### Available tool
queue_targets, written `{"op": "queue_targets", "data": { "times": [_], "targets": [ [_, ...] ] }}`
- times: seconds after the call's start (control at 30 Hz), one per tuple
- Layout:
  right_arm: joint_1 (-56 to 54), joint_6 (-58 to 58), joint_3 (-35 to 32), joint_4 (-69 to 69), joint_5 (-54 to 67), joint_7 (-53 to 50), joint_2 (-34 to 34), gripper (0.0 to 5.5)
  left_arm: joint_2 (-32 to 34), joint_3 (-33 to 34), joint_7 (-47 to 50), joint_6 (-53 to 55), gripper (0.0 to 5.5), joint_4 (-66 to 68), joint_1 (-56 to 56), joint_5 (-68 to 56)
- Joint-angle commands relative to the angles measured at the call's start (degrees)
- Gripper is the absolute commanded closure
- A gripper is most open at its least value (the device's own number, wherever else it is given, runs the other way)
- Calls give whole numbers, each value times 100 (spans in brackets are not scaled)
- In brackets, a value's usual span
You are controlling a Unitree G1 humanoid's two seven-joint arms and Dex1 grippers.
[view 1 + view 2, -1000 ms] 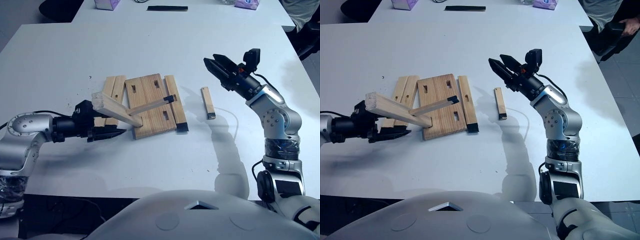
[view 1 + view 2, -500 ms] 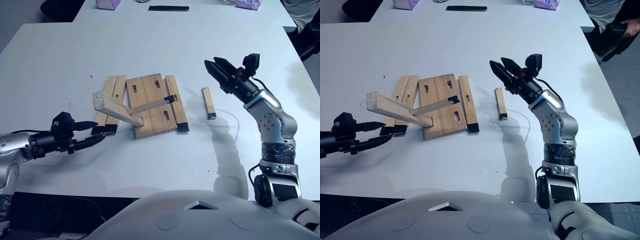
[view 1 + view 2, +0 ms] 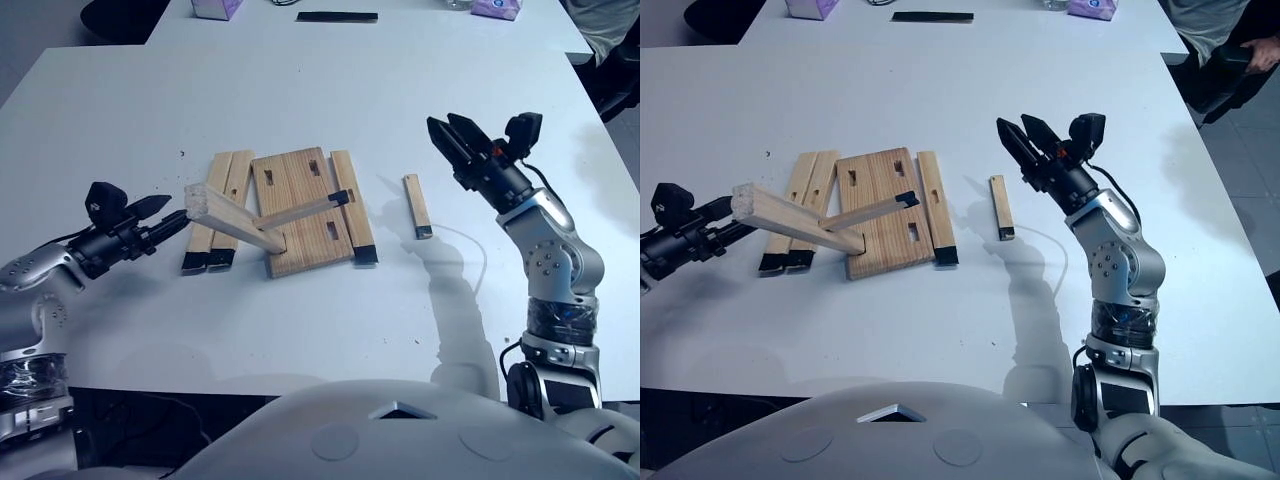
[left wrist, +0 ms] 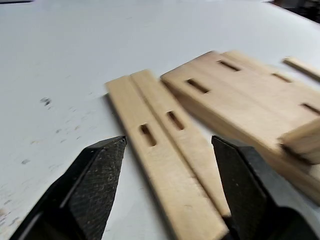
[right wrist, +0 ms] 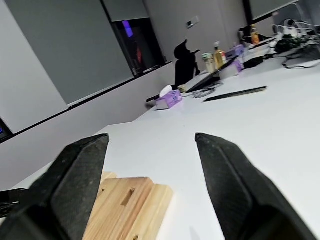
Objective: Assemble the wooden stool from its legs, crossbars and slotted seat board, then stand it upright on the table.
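White table (image 3: 300, 100), black strip (image 3: 336, 17) farther back, left tool (image 3: 175, 208) released near propped leg (image 3: 235, 220), right tool (image 3: 445, 122) released

My left arm lies low and stretched out on my left side, forearm nearly level, with the left gripper (image 3: 166, 217) pointing in toward the centre and its two black fingers (image 4: 95, 175) spread apart (the wrist camera shows a clear gap between them). My right arm is bent at the elbow, forearm angled up and forward; the right gripper (image 3: 447, 124) sits raised, parted wide, tips aimed away from me and slightly left
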Motion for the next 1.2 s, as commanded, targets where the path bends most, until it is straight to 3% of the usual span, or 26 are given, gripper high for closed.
{"op": "queue_targets", "data": {
  "times": [0.03,0.2,0.5,0.9,1.2],
  "targets": [
    [-12,50,-6,-131,22,-158,48,232,-579,-283,898,197,234,-230,-166,284],
    [-111,17,64,-88,-8,-195,95,232,-1094,-563,1511,537,234,-603,-73,366],
    [118,-55,64,-199,-17,-294,203,232,-1014,-488,1585,444,234,-330,-59,659],
    [655,-220,108,-495,-49,-496,480,232,-731,-463,1444,790,234,-356,138,757],
    [1214,-562,218,-810,-99,-787,890,232,-110,-624,1166,1589,234,-607,229,854]
  ]
}}
